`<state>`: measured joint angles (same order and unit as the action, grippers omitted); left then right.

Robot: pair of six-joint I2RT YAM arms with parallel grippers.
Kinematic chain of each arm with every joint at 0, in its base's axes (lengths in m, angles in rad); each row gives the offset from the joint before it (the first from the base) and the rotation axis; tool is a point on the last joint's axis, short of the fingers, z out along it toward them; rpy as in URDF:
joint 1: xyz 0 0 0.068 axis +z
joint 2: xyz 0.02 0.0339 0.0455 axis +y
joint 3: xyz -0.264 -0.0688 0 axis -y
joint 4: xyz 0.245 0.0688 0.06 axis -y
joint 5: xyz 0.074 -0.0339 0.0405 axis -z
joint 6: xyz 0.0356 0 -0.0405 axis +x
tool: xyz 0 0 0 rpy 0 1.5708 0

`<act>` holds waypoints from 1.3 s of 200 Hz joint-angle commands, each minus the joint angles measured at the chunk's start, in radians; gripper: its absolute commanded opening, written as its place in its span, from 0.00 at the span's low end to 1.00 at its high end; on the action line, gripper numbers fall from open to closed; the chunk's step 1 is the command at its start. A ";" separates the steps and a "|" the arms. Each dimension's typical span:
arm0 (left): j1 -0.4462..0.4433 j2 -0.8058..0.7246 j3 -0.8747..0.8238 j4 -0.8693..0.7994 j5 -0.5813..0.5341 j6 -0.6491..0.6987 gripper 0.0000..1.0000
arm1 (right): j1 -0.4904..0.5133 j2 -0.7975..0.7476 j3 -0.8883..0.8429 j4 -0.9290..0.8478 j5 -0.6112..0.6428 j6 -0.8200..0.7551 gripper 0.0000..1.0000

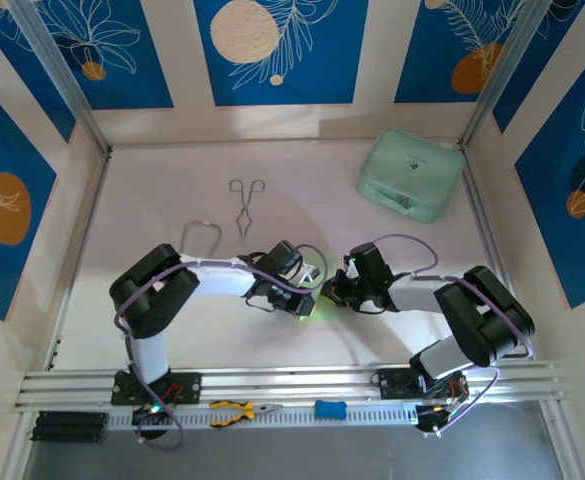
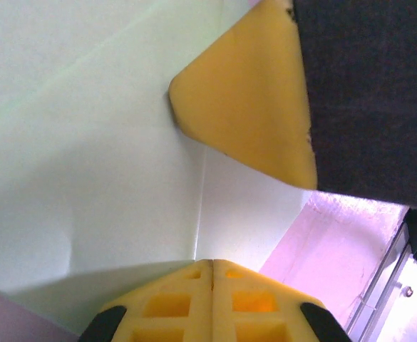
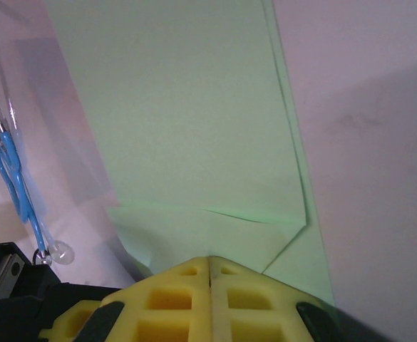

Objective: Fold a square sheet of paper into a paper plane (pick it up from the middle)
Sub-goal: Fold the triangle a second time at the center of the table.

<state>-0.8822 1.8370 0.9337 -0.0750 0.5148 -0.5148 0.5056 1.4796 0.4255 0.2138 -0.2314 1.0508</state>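
Left wrist view: we saw the left tool point(image 2: 212, 272), blocky yellow fingers shut, pinching the thin, creased light-green sheet of paper point(image 2: 87, 157) near the middle of the counter point(image 1: 162, 205); the right tool point(image 3: 209, 265) clamped it likewise.

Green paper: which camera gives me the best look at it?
The right wrist camera: the green paper stretches away in a long strip, folded layers and creases clear. The left wrist camera sees a close creased patch, partly blocked by a yellow pad. From overhead it's a small green spot.
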 commanded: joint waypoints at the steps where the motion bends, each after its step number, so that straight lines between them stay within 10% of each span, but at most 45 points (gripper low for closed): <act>1: -0.008 -0.021 -0.050 -0.036 -0.012 0.018 0.04 | -0.007 0.036 -0.017 -0.092 0.030 -0.017 0.00; 170: -0.005 -0.332 -0.187 -0.041 -0.112 -0.036 0.02 | -0.010 0.041 -0.007 -0.102 0.024 -0.018 0.00; 260: 0.000 -0.038 0.019 0.002 -0.043 -0.014 0.05 | -0.010 0.038 -0.010 -0.091 0.015 -0.015 0.00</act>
<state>-0.8837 1.7359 0.9154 -0.0601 0.4454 -0.5507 0.5026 1.4899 0.4301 0.2134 -0.2565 1.0473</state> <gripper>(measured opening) 0.064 0.063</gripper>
